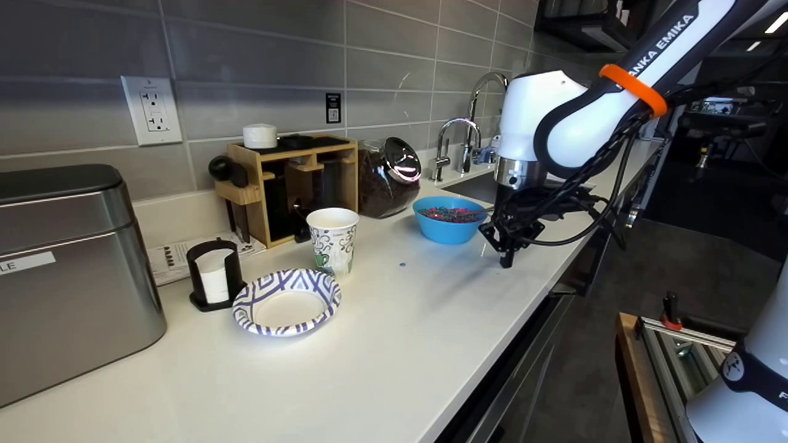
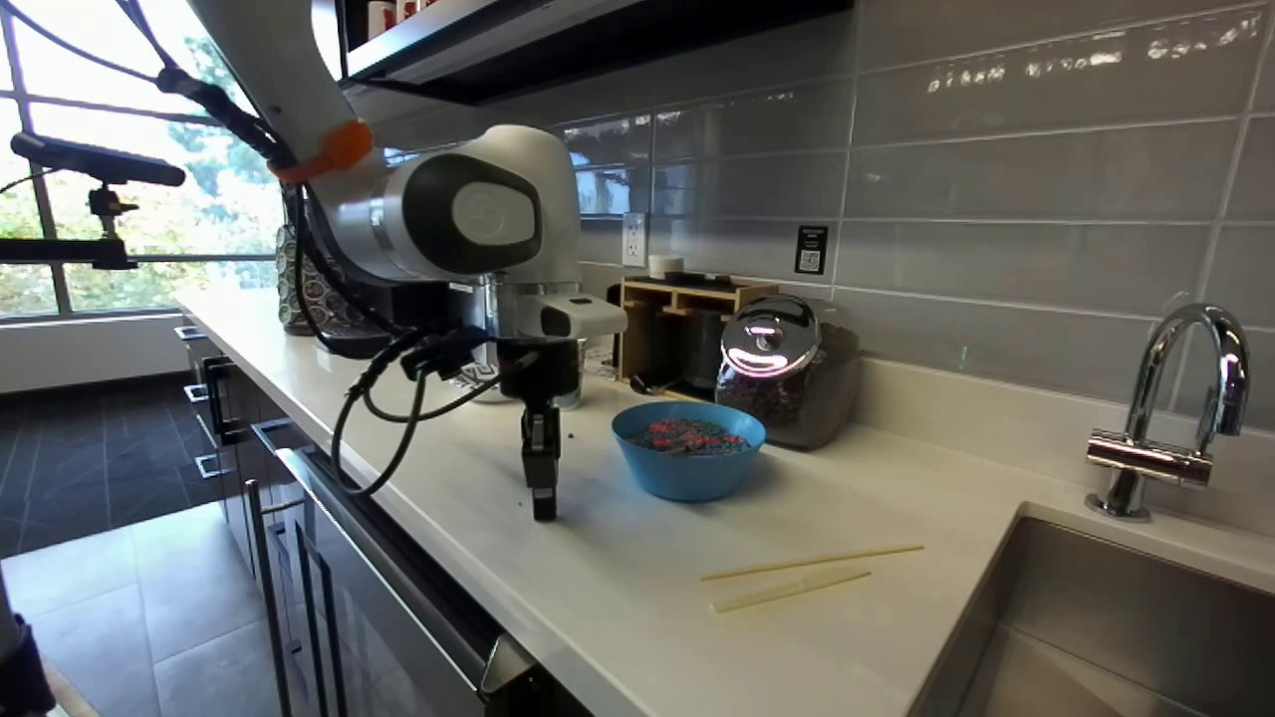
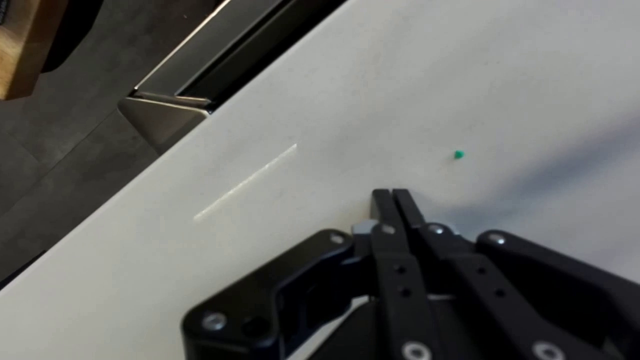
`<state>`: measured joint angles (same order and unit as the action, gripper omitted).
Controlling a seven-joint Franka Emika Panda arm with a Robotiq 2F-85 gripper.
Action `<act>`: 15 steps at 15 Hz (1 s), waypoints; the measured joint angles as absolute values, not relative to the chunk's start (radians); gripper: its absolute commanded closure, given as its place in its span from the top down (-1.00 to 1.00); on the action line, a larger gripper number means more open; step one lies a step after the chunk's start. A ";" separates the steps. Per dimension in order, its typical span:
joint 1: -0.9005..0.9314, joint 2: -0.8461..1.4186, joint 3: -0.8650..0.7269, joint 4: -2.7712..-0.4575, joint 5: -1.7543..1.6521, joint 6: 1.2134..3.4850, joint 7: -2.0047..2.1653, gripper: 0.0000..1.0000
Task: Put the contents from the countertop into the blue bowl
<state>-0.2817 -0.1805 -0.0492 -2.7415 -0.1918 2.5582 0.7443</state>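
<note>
The white Franka Emika Panda arm point(image 1: 575, 147) has rounded, black-trimmed joints point(image 2: 493, 212), EMIKA lettering point(image 1: 675, 32), a silver collar point(image 1: 521, 173), an orange band point(image 1: 635, 88) and black cables point(image 1: 595, 166). Its black Robotiq gripper point(image 3: 391, 191) has slim fingers point(image 3: 384, 207), angular links point(image 3: 252, 287) and silver screws point(image 3: 214, 321).

Arm point(image 1: 597, 123) w/ "ANKA EMIKA", bin point(image 1: 74, 301) "LE"

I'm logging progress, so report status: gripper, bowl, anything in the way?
Gripper shut, pointing down. Blue bowl upright, coloured bits inside. Green bit, blue bit on countertop. Nothing seen between gripper and green bit.
</note>
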 measured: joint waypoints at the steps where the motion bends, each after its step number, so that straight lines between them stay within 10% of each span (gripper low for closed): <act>1: -0.274 -0.185 -0.055 -2.741 -0.164 2.558 0.725 -1.00; 15: -0.253 -0.327 -0.040 -2.669 -0.039 2.577 0.722 -1.00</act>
<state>-0.2531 -0.3273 -0.0401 -2.6693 -0.0390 2.5768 0.7225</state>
